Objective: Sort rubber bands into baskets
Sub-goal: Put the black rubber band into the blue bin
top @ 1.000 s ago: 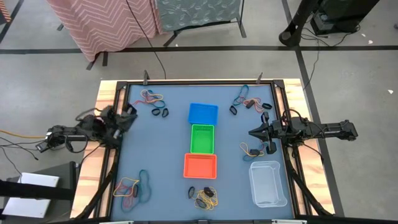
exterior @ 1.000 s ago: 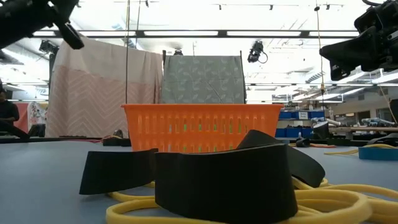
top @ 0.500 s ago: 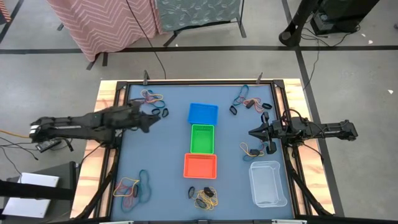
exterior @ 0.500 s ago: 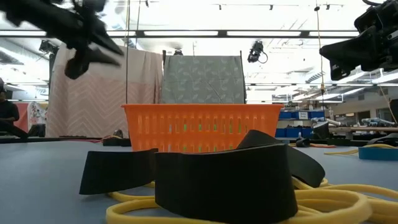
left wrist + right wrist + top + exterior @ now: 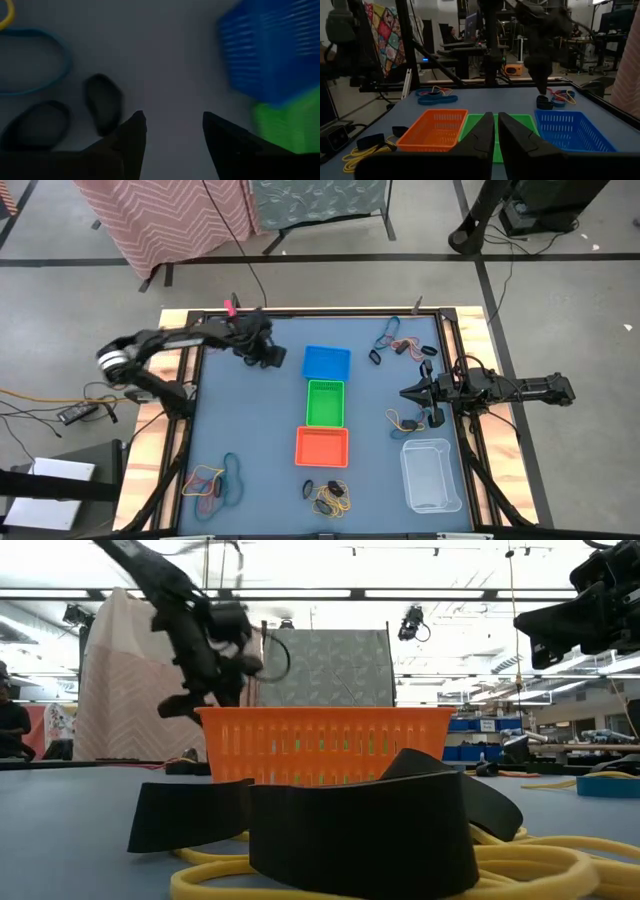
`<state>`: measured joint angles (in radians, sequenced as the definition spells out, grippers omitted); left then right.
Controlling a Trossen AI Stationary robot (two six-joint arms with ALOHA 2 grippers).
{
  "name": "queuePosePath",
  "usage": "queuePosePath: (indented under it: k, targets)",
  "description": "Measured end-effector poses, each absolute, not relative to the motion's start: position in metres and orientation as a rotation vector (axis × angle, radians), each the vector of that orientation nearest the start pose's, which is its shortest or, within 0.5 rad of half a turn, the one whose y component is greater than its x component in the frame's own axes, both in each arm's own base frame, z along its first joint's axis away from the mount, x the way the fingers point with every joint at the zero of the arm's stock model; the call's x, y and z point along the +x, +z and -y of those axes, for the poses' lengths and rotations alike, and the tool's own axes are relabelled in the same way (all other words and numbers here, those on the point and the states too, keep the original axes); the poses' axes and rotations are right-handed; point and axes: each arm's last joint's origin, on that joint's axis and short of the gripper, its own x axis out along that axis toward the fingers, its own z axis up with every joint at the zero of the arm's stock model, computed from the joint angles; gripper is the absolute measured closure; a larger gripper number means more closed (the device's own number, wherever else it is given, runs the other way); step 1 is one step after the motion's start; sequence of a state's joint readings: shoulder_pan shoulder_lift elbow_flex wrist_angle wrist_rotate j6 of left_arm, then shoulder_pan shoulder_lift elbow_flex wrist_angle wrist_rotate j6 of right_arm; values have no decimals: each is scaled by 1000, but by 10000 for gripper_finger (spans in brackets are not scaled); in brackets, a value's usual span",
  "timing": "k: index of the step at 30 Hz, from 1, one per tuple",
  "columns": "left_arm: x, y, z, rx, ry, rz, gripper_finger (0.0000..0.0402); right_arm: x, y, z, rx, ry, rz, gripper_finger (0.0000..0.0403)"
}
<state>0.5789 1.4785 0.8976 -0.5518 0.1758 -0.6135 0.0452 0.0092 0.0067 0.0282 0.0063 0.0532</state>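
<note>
My left gripper is open and points down over the table's far left part, beside the blue basket. Two black rubber bands and a teal one lie flat on the mat just beside its fingers, untouched. The green basket and the orange basket stand in a row in front of the blue one, toward the near edge. The clear tub stands at the near right. My right gripper waits shut and holding nothing at the right edge.
More rubber bands lie in heaps at the far right, by the right gripper, at the near left and near the front edge. Open mat lies left of the baskets. A raised frame rims the table.
My left arm has swung out from the table's left edge toward the far edge and to the right. It now reaches over the black rubber bands beside the blue basket, with its gripper tipped downward. The right arm has kept still.
</note>
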Motion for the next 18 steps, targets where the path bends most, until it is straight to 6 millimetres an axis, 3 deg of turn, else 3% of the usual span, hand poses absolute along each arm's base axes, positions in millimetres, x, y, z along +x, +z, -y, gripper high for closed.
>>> queuePosePath:
  k: [7,18]
  targets:
    - [251,175,-157,-907,753,-1086,204,98,168,-4,54,40,24,366]
    - [248,168,-158,-803,900,-1114,204,98,168,-4,54,40,24,366]
